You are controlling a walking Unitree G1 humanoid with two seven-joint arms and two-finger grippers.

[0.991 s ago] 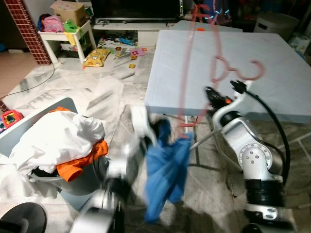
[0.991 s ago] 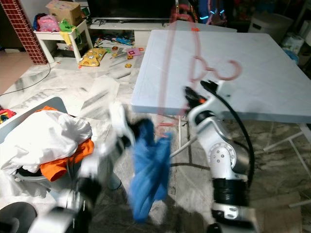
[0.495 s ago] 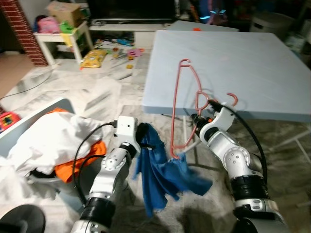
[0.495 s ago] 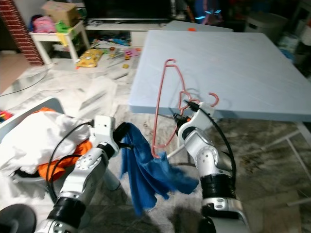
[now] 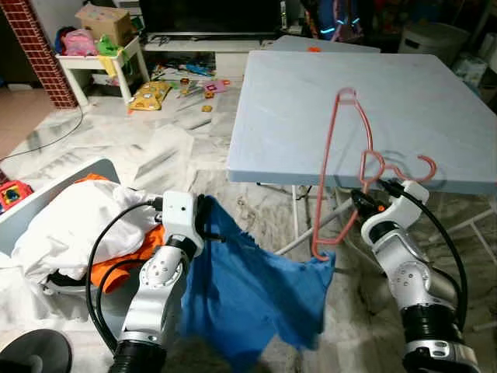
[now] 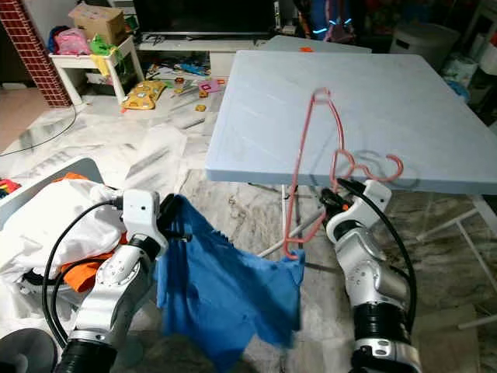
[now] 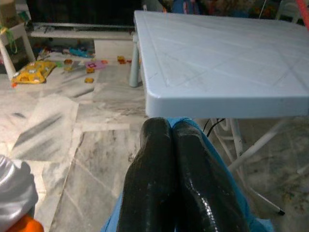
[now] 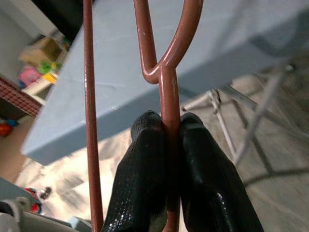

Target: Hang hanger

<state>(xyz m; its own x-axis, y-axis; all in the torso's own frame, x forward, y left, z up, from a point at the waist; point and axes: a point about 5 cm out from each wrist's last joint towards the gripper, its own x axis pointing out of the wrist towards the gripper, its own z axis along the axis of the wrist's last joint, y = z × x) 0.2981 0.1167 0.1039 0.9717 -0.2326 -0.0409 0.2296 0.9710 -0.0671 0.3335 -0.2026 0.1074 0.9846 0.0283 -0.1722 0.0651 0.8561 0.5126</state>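
So the table [image 5: 365, 116] is the thing to orient by, a big pale blue-grey one. Just in front of its near edge, the right gripper [image 8: 166, 145] has its two black fingers clamped tight on the lower arm of a pink hanger [image 5: 330, 179], right below the loop at its middle. The hanger is turned on its side: hook pointing away from the robot's left, one corner sticking up against the tabletop, the other corner hanging down below the table edge.

That low corner is caught in a blue garment [image 5: 248, 295], which stretches across below the table's near-left corner to the left gripper [image 7: 174, 159]. Those fingers are pressed together with blue cloth showing on both sides, so I'd say it's pinching the fabric. The cloth looks spread out between the two arms.

My read: this is the dressing step, getting the garment onto the hanger before anything gets hung. Only one end of the hanger seems to be in the cloth so far, and I can't tell whether it's through a neck hole or just snagged.

Next move probably needs the left gripper to pull the fabric over the upper corner while the right one holds the hanger steady. No rail or hook to hang it on near the table that I can spot. A laundry basket [image 5: 46, 276] piled with white and orange clothes [image 5: 85, 225] sits off the table's left.
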